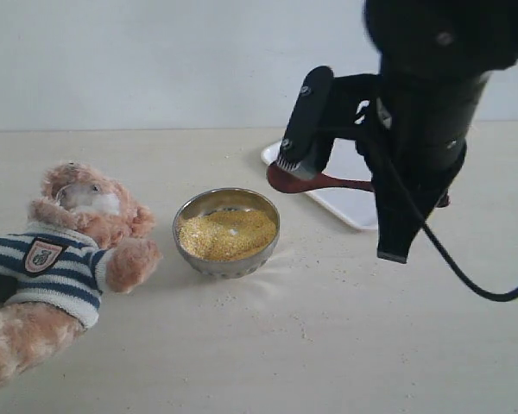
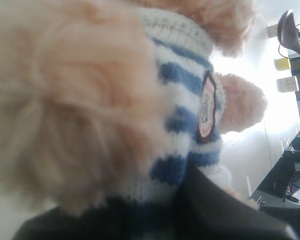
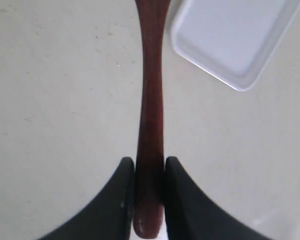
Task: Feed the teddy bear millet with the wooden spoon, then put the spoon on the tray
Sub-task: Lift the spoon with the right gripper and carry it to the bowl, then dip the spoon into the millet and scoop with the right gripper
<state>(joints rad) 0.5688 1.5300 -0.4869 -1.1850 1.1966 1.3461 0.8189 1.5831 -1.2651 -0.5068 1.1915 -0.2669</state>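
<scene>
Right claw [image 3: 149, 165] clenched on the spoon [image 3: 151, 90], aloft beside the tray [image 3: 235, 40], not set down yet, millet [image 1: 227, 233] in its bowl [image 1: 194, 252] near the bear [image 1: 65, 250]; left claw [image 2: 205, 215], cannot tell.

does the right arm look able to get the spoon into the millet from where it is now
Probably yes: the right gripper is shut on the wooden spoon, whose bowl end hangs near the steel bowl of millet, with nothing between.
</scene>
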